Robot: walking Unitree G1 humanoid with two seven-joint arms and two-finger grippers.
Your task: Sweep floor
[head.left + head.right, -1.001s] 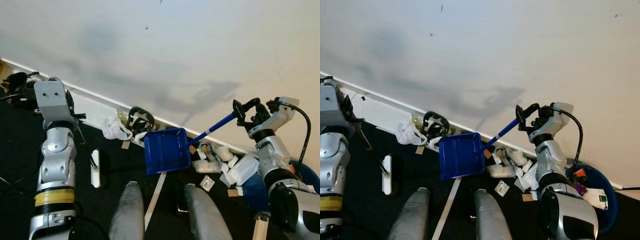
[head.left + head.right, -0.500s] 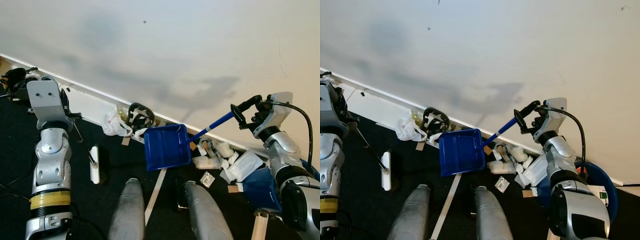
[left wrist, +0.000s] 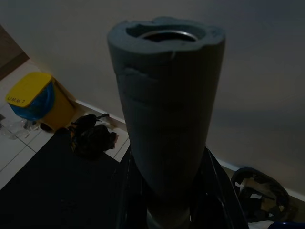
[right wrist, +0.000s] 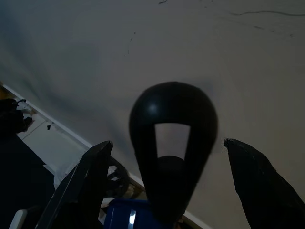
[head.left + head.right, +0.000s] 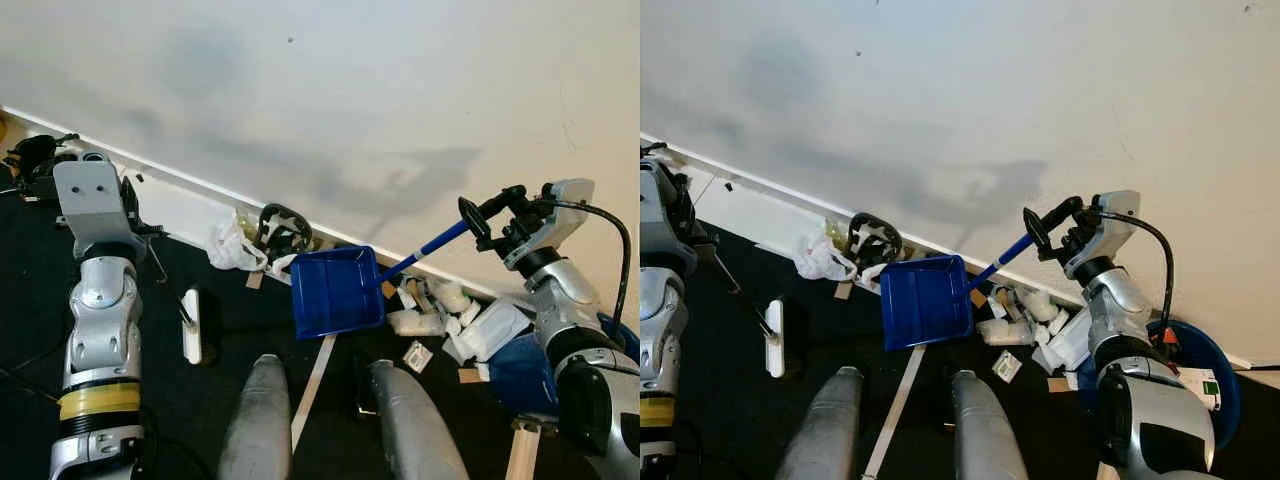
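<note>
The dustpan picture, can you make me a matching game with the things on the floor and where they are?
Things:
1. blue dustpan
2. white brush head
3. white plastic bag
4. heap of white rubbish

Places:
A. against the baseboard, beside the black coiled thing
B. on the dark floor near the left arm
C. on the floor by the wall, below the dustpan's handle
D. at the end of a blue handle between the right gripper's open fingers

Pairs: 1-D, 2-B, 3-A, 4-C
</note>
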